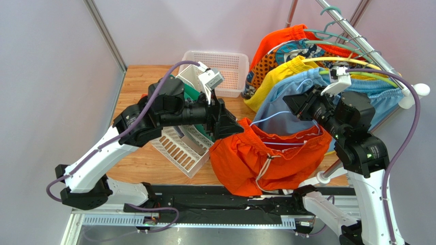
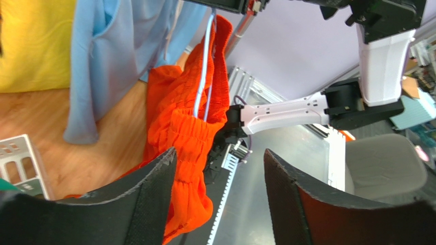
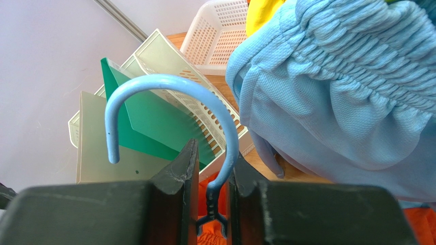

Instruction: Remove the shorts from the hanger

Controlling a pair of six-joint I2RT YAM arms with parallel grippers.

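The bright orange shorts (image 1: 266,158) hang on a light blue hanger (image 1: 286,143), off the rail, over the table's front edge. My right gripper (image 1: 303,108) is shut on the hanger's hook (image 3: 171,84), with the neck between its fingers (image 3: 176,173). My left gripper (image 1: 227,125) is open at the left end of the orange waistband. In the left wrist view the orange cloth (image 2: 189,132) lies against the left finger (image 2: 148,204), and the rest of the gap is empty. The light blue shorts (image 1: 286,99) hang on the rail behind and also show in the right wrist view (image 3: 348,92).
A yellow pair (image 1: 279,74) and an orange-and-teal patterned pair (image 1: 276,51) hang on the metal rail (image 1: 358,38) at the back right. A white basket (image 1: 222,64) stands at the back. A white file rack (image 1: 181,148) with a green divider lies under my left arm.
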